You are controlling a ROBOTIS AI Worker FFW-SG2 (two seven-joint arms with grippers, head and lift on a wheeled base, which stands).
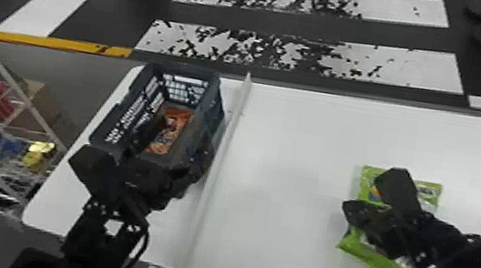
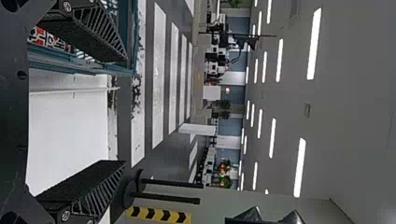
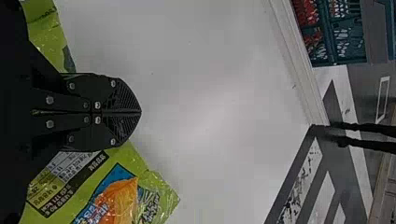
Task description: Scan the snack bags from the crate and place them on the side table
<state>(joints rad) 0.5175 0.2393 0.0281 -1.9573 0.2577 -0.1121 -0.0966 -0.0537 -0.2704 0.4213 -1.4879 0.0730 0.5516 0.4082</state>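
Note:
In the head view, my left gripper is at the near end of the dark crate, where an orange snack bag lies inside. The left wrist view has that gripper with its fingers wide apart and nothing between them, one of them by the crate. My right gripper is over green snack packaging on the white table. Seen from its wrist, the gripper has its fingertips pressed together, with green packaging showing on both sides; whether that is one bag or two, I cannot tell.
A white raised strip runs across the table between crate and green packaging. To the left stands a wire rack with red, blue and yellow packs. Beyond the table's far edge lies a striped floor.

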